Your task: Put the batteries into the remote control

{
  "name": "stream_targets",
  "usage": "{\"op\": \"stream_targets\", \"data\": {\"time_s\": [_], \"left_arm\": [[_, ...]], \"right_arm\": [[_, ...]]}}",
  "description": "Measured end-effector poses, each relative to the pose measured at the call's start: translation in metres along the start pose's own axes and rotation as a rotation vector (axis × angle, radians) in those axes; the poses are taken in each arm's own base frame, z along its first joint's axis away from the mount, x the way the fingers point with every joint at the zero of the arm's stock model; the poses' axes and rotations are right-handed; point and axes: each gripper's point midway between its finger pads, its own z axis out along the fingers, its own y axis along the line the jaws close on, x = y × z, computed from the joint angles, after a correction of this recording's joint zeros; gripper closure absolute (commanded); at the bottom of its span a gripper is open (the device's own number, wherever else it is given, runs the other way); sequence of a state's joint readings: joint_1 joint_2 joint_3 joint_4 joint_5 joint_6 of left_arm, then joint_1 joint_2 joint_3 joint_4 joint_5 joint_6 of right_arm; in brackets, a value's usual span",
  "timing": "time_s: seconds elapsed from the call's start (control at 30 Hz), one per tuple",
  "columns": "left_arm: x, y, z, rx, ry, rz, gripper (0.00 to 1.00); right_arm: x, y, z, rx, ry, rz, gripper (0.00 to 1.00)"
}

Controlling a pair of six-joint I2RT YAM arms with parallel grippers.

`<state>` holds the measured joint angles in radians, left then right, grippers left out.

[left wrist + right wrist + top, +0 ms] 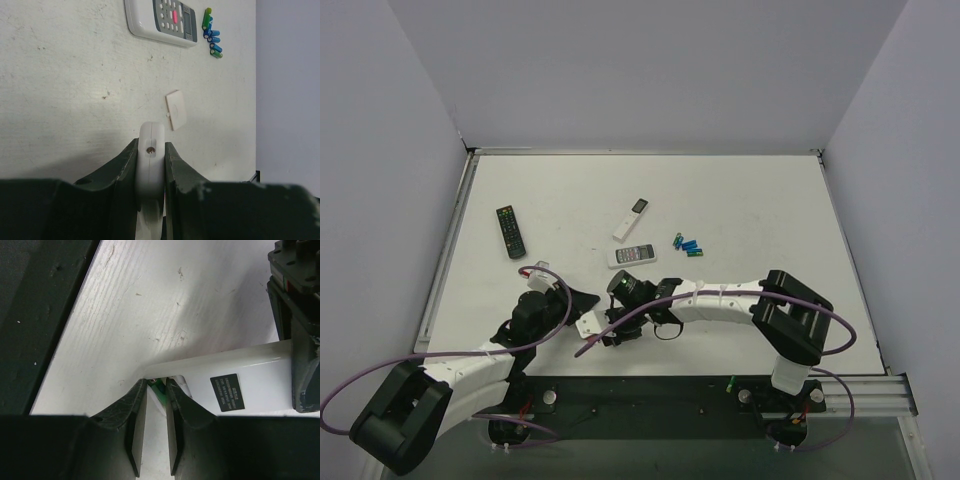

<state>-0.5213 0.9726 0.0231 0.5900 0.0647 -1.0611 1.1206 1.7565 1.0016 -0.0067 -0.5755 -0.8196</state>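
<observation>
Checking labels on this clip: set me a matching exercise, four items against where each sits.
Things:
1 remote control
2 loose batteries
3 black remote
4 white cover plate

Places:
A near the left edge of the table
B clamped in the left gripper
C on the table just ahead of the left gripper
D clustered beside the white keypad remote

Pairs: 1-B, 2-D, 3-A, 4-C

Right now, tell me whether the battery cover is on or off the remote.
Off: the white cover lies flat on the table, apart from the remote control clamped in the left gripper.
</observation>
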Motion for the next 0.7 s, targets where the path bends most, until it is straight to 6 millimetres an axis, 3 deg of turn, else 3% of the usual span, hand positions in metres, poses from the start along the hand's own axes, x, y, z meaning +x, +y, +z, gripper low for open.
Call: {"op": "stream_targets", "data": {"time_s": [0.57, 0.7], "left_arm": [[0.0, 0.0008, -0.0001, -0.004, 0.0, -0.007, 1.0], [0.0008, 0.0013, -0.0003, -0.007, 0.003, -0.01, 1.0]], "right_arm": [[0.0035, 0.0003, 0.0005, 0.073, 0.005, 0.004, 0.78], [0.0047, 0.0013, -0.0022, 0.099, 0.006, 0.008, 0.72]]}}
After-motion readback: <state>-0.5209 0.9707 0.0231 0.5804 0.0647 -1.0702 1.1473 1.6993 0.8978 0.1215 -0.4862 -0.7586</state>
